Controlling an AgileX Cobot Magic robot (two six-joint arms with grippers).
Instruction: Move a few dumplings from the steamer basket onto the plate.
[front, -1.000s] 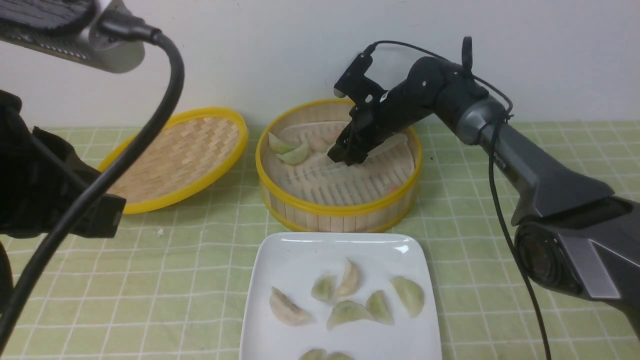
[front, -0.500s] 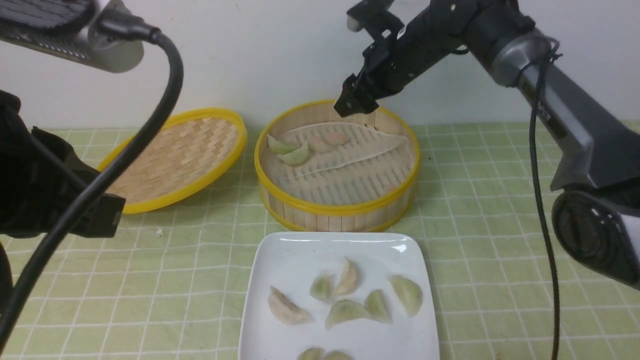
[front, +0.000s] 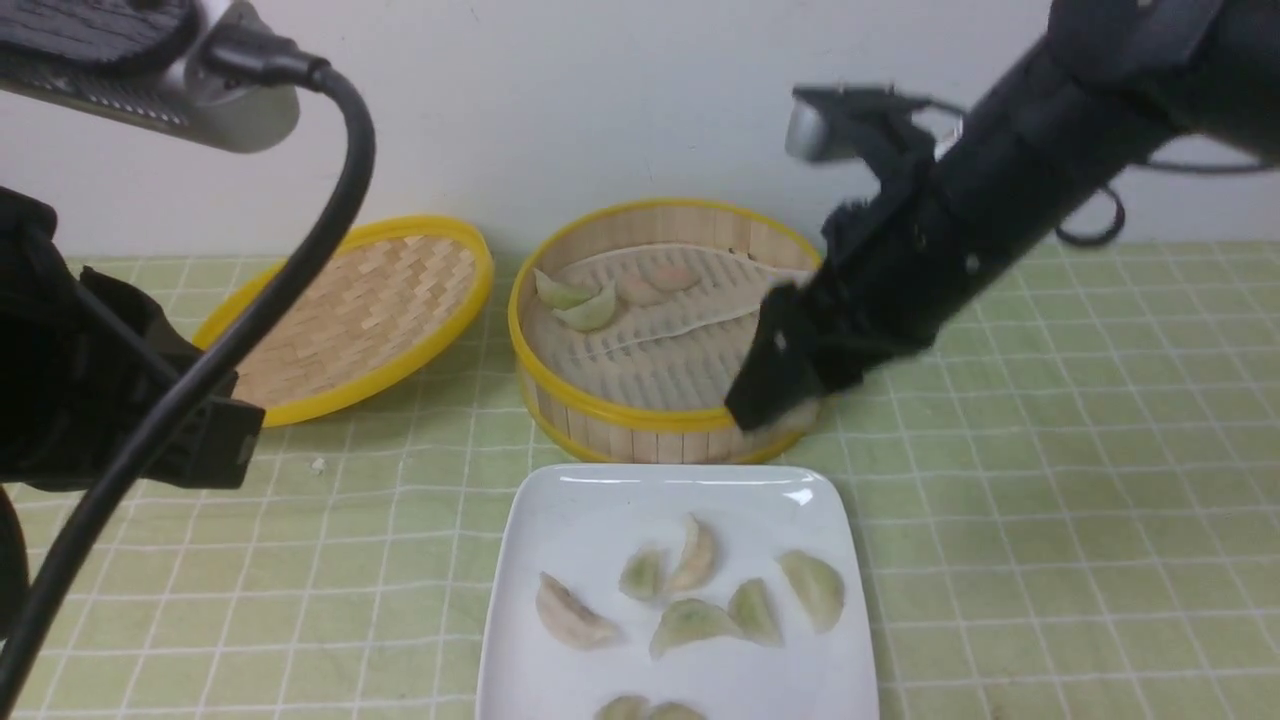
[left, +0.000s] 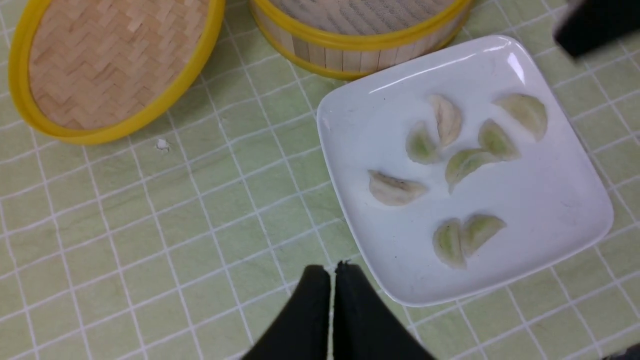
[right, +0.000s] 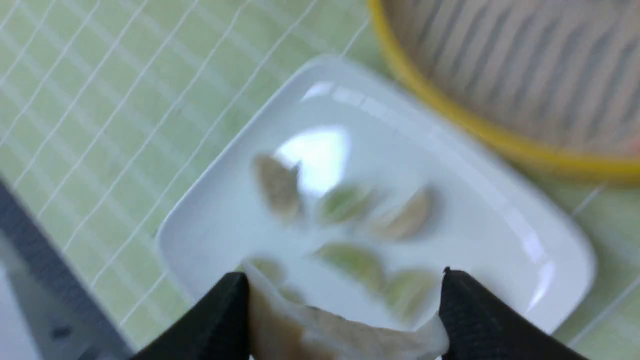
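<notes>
My right gripper (front: 768, 398) hangs over the front right rim of the steamer basket (front: 650, 420), just behind the plate (front: 600, 482). In the right wrist view it (right: 342, 274) is shut on a cream dumpling (right: 340, 332), above the plate (right: 225, 215). Two green dumplings (front: 578, 302) and pinkish ones (front: 655, 283) lie at the basket's back on the liner. Several dumplings (front: 690, 620) lie on the plate. My left gripper (left: 332, 270) is shut and empty above the cloth, off the plate's (left: 550, 200) near left edge.
The shallow woven lid (front: 360, 310) lies tilted left of the basket, and shows in the left wrist view (left: 110, 65). A green checked cloth (front: 1050, 500) covers the table. A white crumb (front: 320, 464) lies on it. A white wall stands close behind the basket.
My right gripper has lifted out of the basket's back, risen, then swung forward and down to the basket's front right rim with a dumpling. The left arm has not moved.
</notes>
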